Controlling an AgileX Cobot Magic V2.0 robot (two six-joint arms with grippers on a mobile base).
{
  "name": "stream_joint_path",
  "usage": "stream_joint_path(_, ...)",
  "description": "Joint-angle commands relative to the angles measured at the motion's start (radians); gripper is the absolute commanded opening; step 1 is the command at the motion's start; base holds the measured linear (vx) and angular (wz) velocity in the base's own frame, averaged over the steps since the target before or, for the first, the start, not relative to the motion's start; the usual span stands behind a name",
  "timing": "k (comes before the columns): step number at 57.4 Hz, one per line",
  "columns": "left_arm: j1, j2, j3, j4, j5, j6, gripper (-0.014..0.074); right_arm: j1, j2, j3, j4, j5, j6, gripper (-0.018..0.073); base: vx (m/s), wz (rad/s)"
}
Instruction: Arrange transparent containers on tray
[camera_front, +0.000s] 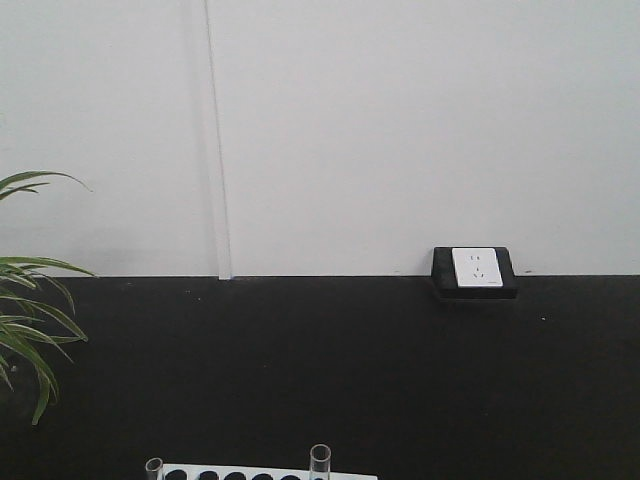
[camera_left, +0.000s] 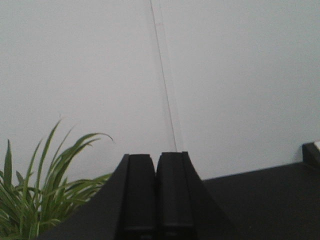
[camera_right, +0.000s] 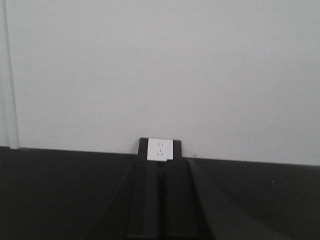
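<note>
The left tool (camera_left: 157, 161) and right tool (camera_right: 160, 170) are pinched tight, empty. Two test tubes (camera_front: 320, 462) stand in the white rack (camera_front: 270, 474) low in the front view, tray unseen. Wrist cams face the wall (camera_left: 240, 75), so a blind reach could topple glass.

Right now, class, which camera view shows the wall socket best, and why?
The exterior front-facing view: the wall socket shows whole, black surround included. The right wrist view has it directly above the right gripper, base hidden. The left wrist view catches only an edge.
</note>
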Motion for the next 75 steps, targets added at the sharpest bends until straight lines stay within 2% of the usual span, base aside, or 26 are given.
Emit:
stream_joint_path(1, 0.002, 0.072, -0.034, -0.005, -0.075, 0.003, -0.0001, -0.002, 0.050, -0.033, -0.011, -0.076, -0.004, 0.0030, 0.00, 0.00)
stream_joint_path(15, 0.002, 0.206, -0.034, -0.005, -0.066, 0.009, 0.0088, -0.002, 0.118, -0.033, -0.011, -0.062, -0.004, 0.0137, 0.00, 0.00)
stream_joint_path(26, 0.002, 0.341, -0.034, -0.005, -0.067, 0.009, 0.0277, -0.002, 0.147, -0.033, -0.011, -0.054, -0.004, 0.0305, 0.00, 0.00)
stream_joint_path(34, 0.002, 0.436, -0.034, -0.008, -0.118, 0.003, 0.0386, -0.002, 0.151, -0.032, -0.011, -0.054, -0.004, 0.0403, 0.00, 0.00)
stream_joint_path(39, 0.002, 0.489, -0.034, -0.037, -0.152, 0.002, 0.0414, -0.002, 0.151, -0.032, -0.011, -0.054, -0.004, 0.0440, 0.00, 0.00)
stream_joint_path(49, -0.004, 0.586, -0.032, -0.150, -0.181, -0.005, 0.0415, -0.002, 0.151, -0.031, -0.004, -0.053, -0.004, 0.0446, 0.00, 0.00)
stream_joint_path(56, -0.044, 0.627, 0.007, -0.153, -0.195, -0.005, 0.0415, -0.002, 0.151, -0.031, -0.004, -0.052, -0.004, 0.0446, 0.00, 0.00)
stream_joint_path(62, -0.118, 0.635, 0.087, -0.153, -0.287, -0.008, 0.0415, -0.002, 0.151, -0.031, -0.004, -0.052, -0.004, 0.0446, 0.00, 0.00)
stream_joint_path(68, -0.195, 0.633, 0.184, -0.153, -0.410, -0.051, 0.0415, -0.002, 0.156, -0.031, -0.004, -0.052, -0.004, 0.0446, 0.00, 0.00)
stream_joint_path(75, -0.259, 0.633, 0.268, -0.151, -0.473, -0.112, 0.0415, -0.002, 0.166, -0.031, -0.004, -0.052, -0.004, 0.0446, 0.00, 0.00)
